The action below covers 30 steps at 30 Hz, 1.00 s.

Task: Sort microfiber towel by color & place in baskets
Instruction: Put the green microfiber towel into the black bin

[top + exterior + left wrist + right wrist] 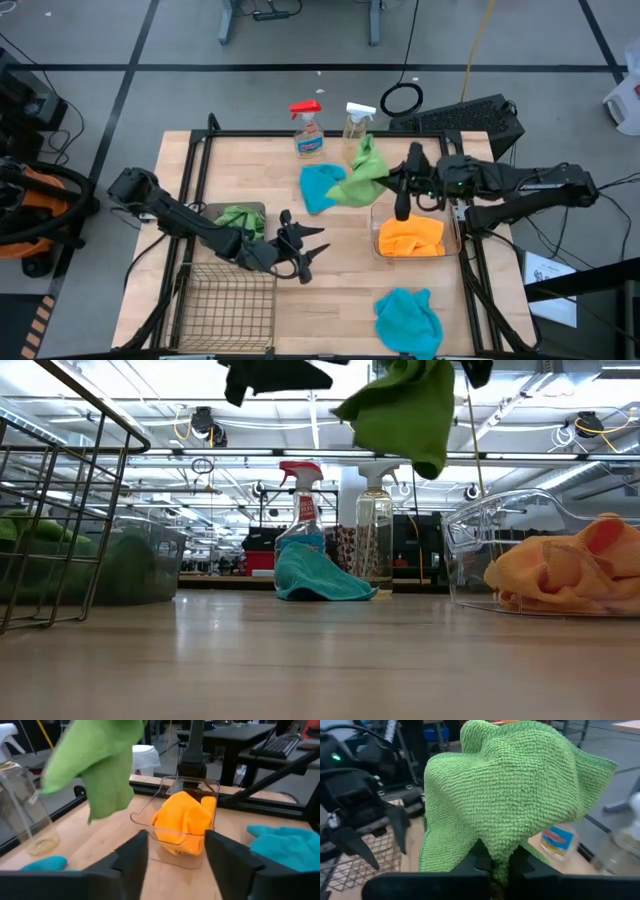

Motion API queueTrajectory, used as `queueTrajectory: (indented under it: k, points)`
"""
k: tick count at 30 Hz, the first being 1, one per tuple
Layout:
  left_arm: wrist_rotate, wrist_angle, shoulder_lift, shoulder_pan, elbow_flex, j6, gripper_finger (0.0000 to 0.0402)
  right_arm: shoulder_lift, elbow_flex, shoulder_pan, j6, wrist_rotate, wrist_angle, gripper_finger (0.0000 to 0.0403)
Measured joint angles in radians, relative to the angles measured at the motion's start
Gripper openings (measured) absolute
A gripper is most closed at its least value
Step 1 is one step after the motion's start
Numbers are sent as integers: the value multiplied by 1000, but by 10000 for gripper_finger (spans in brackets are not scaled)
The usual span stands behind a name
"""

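Behind the hanging green towel point(364, 172) stand two spray bottles point(308, 128).

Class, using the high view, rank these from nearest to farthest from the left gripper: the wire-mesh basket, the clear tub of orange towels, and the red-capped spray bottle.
From the left gripper:
1. Wire-mesh basket, just beside it at the table's left front.
2. Clear tub, on the right side.
3. Red-capped spray bottle, at the far edge.

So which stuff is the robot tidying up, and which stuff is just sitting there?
Part of the job:
green towel held in the right gripper
teal towels
orange towels in clear tub
green towel in grey tub
wire basket

Just lying about:
red-topped spray bottle
clear spray bottle
keyboard
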<state>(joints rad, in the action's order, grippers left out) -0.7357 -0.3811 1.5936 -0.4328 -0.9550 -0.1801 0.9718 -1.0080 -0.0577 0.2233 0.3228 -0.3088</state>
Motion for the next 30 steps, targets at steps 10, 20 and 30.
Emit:
queueTrajectory:
  k: [10, 20, 30]
  points:
    - [-388, -327, 147, -8, 0, 347, 273, 67, 0, -64, -22, -6, 138, 6]
    - [-385, -599, 148, -28, 0, 803, 299, 68, 0, -82, -26, -8, 155, 6]
    - [-326, -604, 148, 32, -30, 990, 313, 82, 0, -82, -26, -15, 161, 6]
